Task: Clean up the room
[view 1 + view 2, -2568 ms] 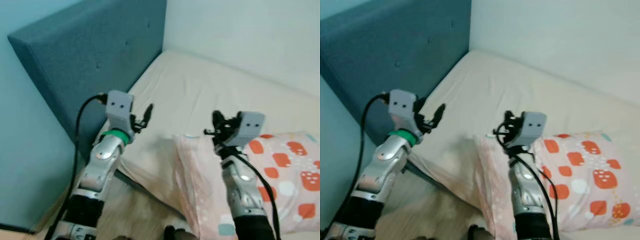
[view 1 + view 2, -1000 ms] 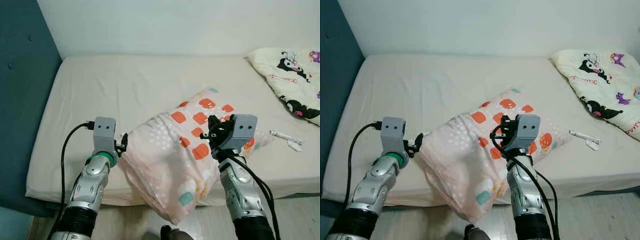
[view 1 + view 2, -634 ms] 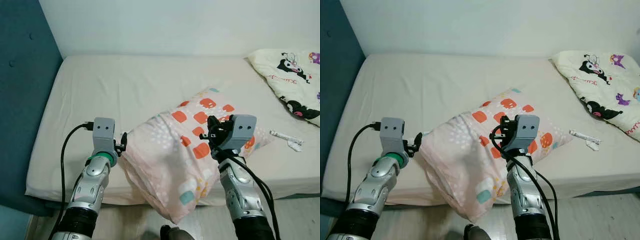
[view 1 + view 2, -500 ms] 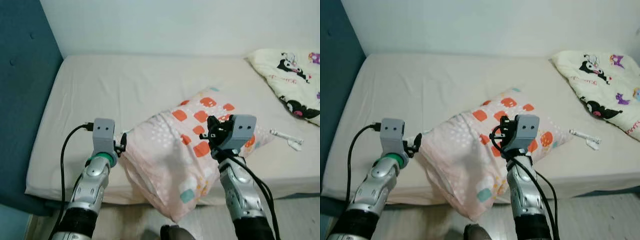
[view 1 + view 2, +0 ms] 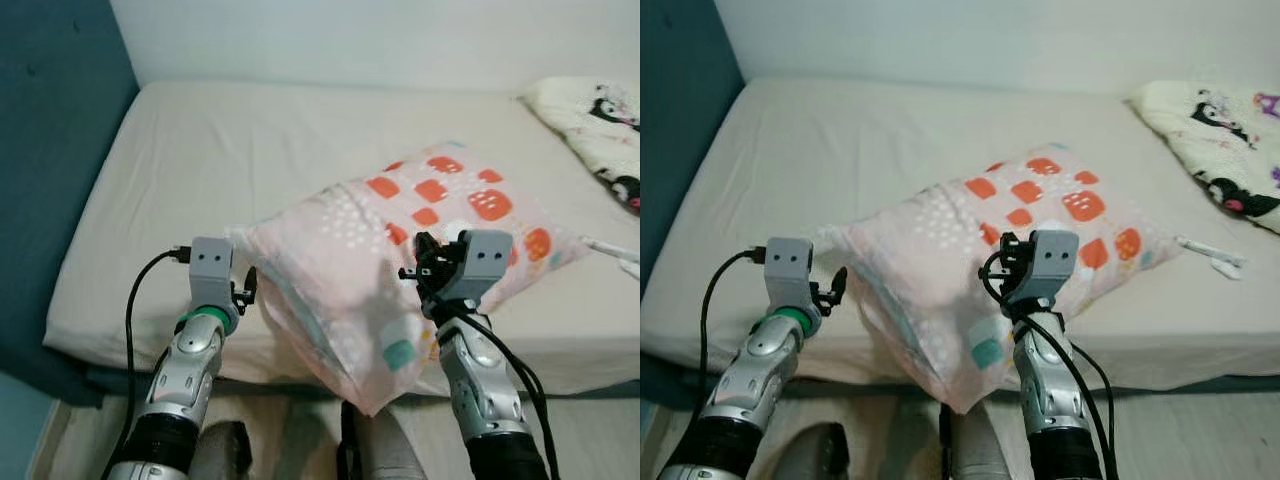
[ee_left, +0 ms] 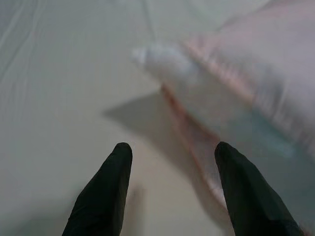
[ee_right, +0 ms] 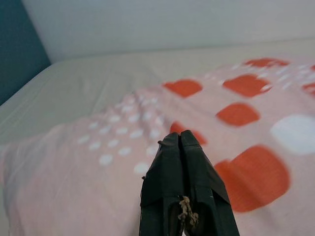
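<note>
Pillow [image 5: 400, 250] slid further onto bed [image 5: 220, 160] — left claw [image 6: 170, 157] released.

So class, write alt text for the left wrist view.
The left gripper, two black fingers apart and holding nothing, points nearly level across a cream bed sheet. A pale pink pillow, its corner nearest, lies on the sheet just ahead.

Pillow [image 5: 1040, 215]: orange and white patches, no lettering.
Blanket [image 5: 1225, 135]: cartoon figures; any writing too small to read.
Gripper housings: no markings legible.
Readable text: none.
</note>
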You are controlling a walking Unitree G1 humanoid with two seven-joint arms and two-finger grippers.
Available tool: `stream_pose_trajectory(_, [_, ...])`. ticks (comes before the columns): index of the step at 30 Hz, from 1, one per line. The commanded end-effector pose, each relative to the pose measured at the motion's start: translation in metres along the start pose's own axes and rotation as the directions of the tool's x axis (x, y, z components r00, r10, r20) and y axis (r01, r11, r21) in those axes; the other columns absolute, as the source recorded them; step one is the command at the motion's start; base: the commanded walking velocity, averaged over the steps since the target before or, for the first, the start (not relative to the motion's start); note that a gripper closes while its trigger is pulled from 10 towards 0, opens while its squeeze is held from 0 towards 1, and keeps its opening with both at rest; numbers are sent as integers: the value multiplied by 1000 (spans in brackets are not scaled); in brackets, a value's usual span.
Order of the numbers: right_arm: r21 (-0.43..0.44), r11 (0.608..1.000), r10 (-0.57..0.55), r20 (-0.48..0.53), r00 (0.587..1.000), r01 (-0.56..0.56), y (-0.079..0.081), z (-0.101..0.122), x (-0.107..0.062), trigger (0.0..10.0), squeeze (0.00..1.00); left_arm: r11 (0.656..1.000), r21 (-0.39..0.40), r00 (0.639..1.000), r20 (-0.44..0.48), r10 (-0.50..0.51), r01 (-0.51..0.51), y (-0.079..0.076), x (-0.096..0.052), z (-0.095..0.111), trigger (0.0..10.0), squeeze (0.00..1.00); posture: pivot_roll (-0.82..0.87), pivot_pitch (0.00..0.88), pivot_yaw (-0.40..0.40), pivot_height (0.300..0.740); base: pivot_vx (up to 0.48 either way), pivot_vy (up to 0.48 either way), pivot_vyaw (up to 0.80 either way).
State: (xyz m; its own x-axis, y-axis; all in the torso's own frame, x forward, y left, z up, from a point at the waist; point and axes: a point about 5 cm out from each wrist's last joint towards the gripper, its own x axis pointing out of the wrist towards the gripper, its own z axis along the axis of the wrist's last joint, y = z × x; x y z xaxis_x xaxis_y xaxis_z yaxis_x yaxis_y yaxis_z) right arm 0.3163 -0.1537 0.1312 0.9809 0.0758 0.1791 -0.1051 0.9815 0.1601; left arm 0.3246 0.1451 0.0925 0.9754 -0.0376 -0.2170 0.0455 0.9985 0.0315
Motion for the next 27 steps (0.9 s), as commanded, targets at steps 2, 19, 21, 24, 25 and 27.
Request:
stream_pose_trajectory(2, [19, 1000, -18, -4, 1000, 18, -3, -2, -2, 10000, 0, 999, -47, 1000, -12, 4, -5, -2, 3, 4, 10000, 0, -41, 89, 25, 596, 0, 0, 0])
stream_pose_trajectory(19, [36, 999, -1, -4, 1000, 2, 3, -4, -6, 10000, 0, 742, -611, 951, 62, -301, 275, -6, -1, 42, 10000, 1000, -28, 109, 29, 596, 0, 0, 0])
stream_pose_trajectory(21, [35, 999, -2, -5, 1000, 2, 2, -4, -6, 10000, 0, 695, -614, 906, 83, -414, 374, -4, -9, 43, 10000, 1000, -28, 113, 29, 596, 0, 0, 0])
stream_pose_trajectory(24, [35, 999, -2, -5, 1000, 2, 1, -3, -7, 10000, 0, 659, -631, 878, 76, -472, 409, -6, -15, 41, 10000, 1000, -27, 117, 29, 596, 0, 0, 0])
stream_pose_trajectory(25, [35, 999, -2, -5, 1000, 2, 1, -3, -7, 10000, 0, 656, -636, 876, 66, -478, 406, -9, -15, 38, 10000, 1000, -26, 124, 29, 596, 0, 0, 0])
stream_pose_trajectory(27, [35, 999, -2, -4, 1000, 2, 1, -2, -7, 10000, 0, 641, -643, 862, 59, -503, 419, -22, -15, 33, 10000, 1000, -27, 128, 26, 596, 0, 0, 0])
